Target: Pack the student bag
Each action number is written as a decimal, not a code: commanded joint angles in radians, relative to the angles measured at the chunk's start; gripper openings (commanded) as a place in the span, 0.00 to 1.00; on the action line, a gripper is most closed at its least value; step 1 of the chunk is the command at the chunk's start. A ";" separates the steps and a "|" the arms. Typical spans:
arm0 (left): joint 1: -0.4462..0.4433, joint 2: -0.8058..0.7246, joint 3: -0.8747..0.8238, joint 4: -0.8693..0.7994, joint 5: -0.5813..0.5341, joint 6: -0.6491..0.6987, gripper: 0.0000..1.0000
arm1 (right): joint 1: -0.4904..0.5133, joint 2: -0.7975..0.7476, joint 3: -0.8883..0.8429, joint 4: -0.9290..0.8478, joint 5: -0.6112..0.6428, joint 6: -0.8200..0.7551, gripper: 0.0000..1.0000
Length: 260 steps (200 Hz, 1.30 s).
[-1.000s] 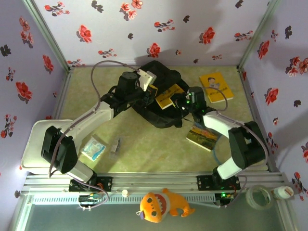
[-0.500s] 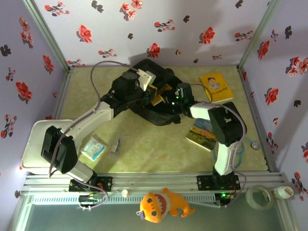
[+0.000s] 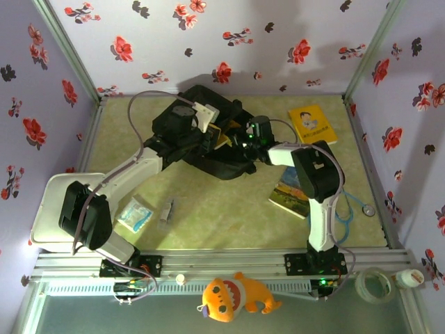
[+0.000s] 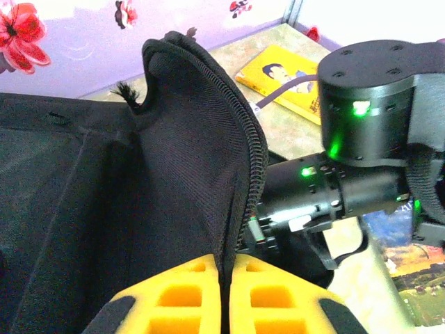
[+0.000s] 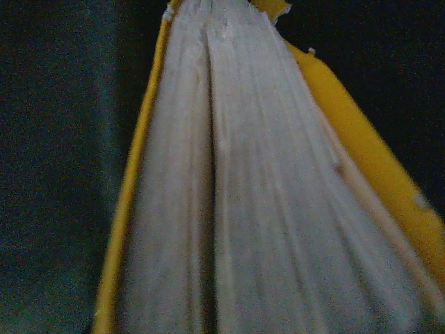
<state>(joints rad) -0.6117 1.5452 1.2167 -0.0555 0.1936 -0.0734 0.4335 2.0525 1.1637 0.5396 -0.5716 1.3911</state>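
The left gripper point(image 3: 208, 131) is clenched on the zip edge of the student bag point(image 3: 226, 163), which lies at the far middle of the table point(image 3: 208, 216) with its mouth held open. Just to the right, the right gripper point(image 3: 245, 136) reaches into that mouth with a yellow book point(image 5: 236, 174) before it. Whether its jaws are pinching the book cannot be told.

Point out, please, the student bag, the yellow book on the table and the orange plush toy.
student bag point(image 4: 191, 156), left wrist view, open flap's fabric.
yellow book point(image 3: 313, 125), top external view, cover centre.
orange plush toy point(image 3: 233, 297), top external view, body.
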 commanded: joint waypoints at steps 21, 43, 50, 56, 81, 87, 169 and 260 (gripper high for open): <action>0.016 -0.011 -0.006 0.081 0.000 -0.008 0.00 | -0.008 -0.141 -0.085 -0.043 -0.176 -0.093 0.11; 0.017 -0.020 -0.006 0.088 0.014 -0.009 0.00 | -0.009 -0.150 -0.059 -0.168 -0.166 -0.190 0.11; 0.016 -0.027 -0.006 0.090 0.026 -0.009 0.00 | -0.007 -0.145 -0.036 -0.210 -0.157 -0.212 0.11; 0.016 -0.033 -0.008 0.093 0.034 -0.009 0.00 | -0.006 -0.135 -0.018 -0.230 -0.149 -0.227 0.11; 0.017 -0.058 -0.019 0.109 0.079 -0.011 0.00 | 0.006 -0.091 0.067 -0.252 -0.104 -0.233 0.12; 0.017 -0.062 -0.022 0.111 0.084 -0.012 0.00 | 0.008 -0.079 0.086 -0.249 -0.091 -0.229 0.12; 0.034 -0.099 -0.066 0.127 0.088 -0.033 0.00 | 0.036 0.092 0.239 -0.078 0.047 -0.111 0.20; 0.121 -0.041 -0.100 0.075 -0.014 -0.084 0.00 | 0.028 -0.316 -0.040 -0.367 0.139 -0.218 0.59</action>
<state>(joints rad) -0.5148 1.4933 1.1263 -0.0017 0.2066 -0.1261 0.4648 1.9270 1.1988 0.2531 -0.4885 1.2335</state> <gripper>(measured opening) 0.075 0.562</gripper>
